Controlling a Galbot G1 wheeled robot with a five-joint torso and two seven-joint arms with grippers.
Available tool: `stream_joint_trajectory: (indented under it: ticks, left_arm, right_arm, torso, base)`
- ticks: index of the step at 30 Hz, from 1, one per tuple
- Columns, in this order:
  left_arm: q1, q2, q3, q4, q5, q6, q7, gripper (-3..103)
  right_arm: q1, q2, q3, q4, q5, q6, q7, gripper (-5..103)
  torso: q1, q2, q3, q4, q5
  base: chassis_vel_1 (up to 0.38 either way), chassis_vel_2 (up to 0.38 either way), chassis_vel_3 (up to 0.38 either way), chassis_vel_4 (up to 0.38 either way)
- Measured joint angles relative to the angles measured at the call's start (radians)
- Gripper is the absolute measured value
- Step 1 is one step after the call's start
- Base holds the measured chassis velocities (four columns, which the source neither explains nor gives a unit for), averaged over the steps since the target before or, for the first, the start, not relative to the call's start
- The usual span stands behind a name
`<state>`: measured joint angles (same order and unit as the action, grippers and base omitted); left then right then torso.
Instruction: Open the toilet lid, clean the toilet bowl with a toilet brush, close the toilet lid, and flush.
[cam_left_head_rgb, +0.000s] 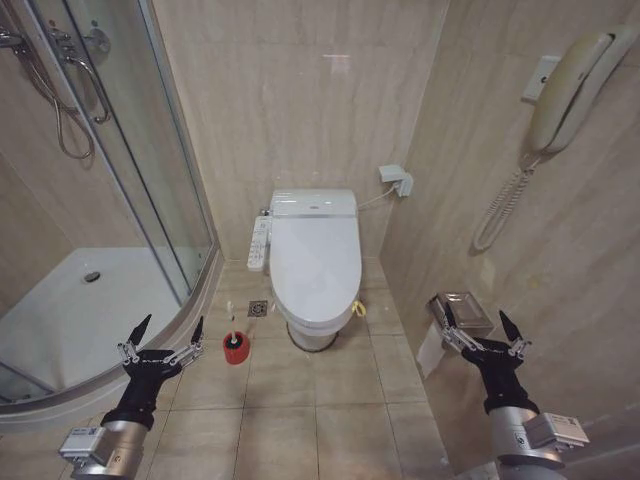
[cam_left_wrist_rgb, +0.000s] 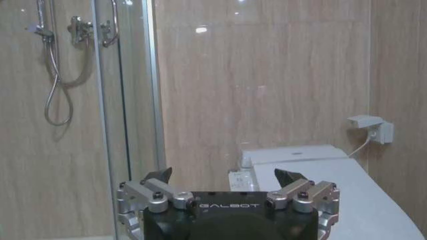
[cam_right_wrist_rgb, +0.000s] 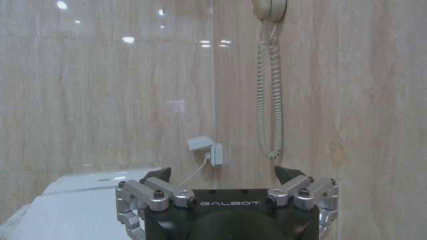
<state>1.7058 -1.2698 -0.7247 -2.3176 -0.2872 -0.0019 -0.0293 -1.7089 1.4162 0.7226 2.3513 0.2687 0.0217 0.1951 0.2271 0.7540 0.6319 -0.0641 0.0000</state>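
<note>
The toilet stands against the back wall with its glossy white toilet lid (cam_left_head_rgb: 315, 255) down flat; the lid also shows in the left wrist view (cam_left_wrist_rgb: 333, 180) and the right wrist view (cam_right_wrist_rgb: 73, 210). The toilet bowl is hidden beneath it, apart from its pedestal (cam_left_head_rgb: 312, 336). On the floor left of the pedestal, the toilet brush (cam_left_head_rgb: 234, 341) stands in a small red cup. My left gripper (cam_left_head_rgb: 170, 328) (cam_left_wrist_rgb: 223, 174) hovers open, near left of the brush. My right gripper (cam_left_head_rgb: 477, 315) (cam_right_wrist_rgb: 223, 172) hovers open at the near right, by the wall.
A curved glass shower enclosure (cam_left_head_rgb: 150, 170) with a raised tray (cam_left_head_rgb: 120, 300) fills the left side. On the right wall hang a corded phone (cam_left_head_rgb: 565, 90) and a metal paper holder (cam_left_head_rgb: 462, 312). A floor drain (cam_left_head_rgb: 258, 308) lies beside the toilet. Tiled floor lies open between my arms.
</note>
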Motion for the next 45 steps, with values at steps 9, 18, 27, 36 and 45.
stream_joint_trajectory:
  ticks: [9, 18, 27, 36, 45]
  left_arm:
    - [0.0, 0.0, 0.0, 0.0, 0.0, 0.0, 0.0, 100]
    - [0.0, 0.0, 0.0, 0.0, 0.0, 0.0, 0.0, 100]
    - [0.0, 0.0, 0.0, 0.0, 0.0, 0.0, 0.0, 100]
    - [0.0, 0.0, 0.0, 0.0, 0.0, 0.0, 0.0, 100]
    - [0.0, 0.0, 0.0, 0.0, 0.0, 0.0, 0.0, 100]
  right_arm:
    - [0.0, 0.0, 0.0, 0.0, 0.0, 0.0, 0.0, 100]
    - [0.0, 0.0, 0.0, 0.0, 0.0, 0.0, 0.0, 100]
    - [0.0, 0.0, 0.0, 0.0, 0.0, 0.0, 0.0, 100]
    - [0.0, 0.0, 0.0, 0.0, 0.0, 0.0, 0.0, 100]
    - [0.0, 0.0, 0.0, 0.0, 0.0, 0.0, 0.0, 100]
  torso:
    - [-0.001, 0.0, 0.0, 0.0, 0.0]
    - [-0.001, 0.0, -0.001, 0.0003, 0.0002]
    - [-0.002, 0.001, -0.001, -0.0002, 0.0]
    - [0.0, 0.0, 0.0, 0.0, 0.0]
    - [-0.001, 0.0, 0.0, 0.0, 0.0]
  base:
    - [0.046, -0.045, -0.047, 0.042]
    - [0.171, -0.177, -0.179, 0.168]
    - [0.105, -0.087, -0.1, 0.097]
    - [-0.014, 0.018, 0.036, -0.022]
    - [0.0, 0.0, 0.0, 0.0]
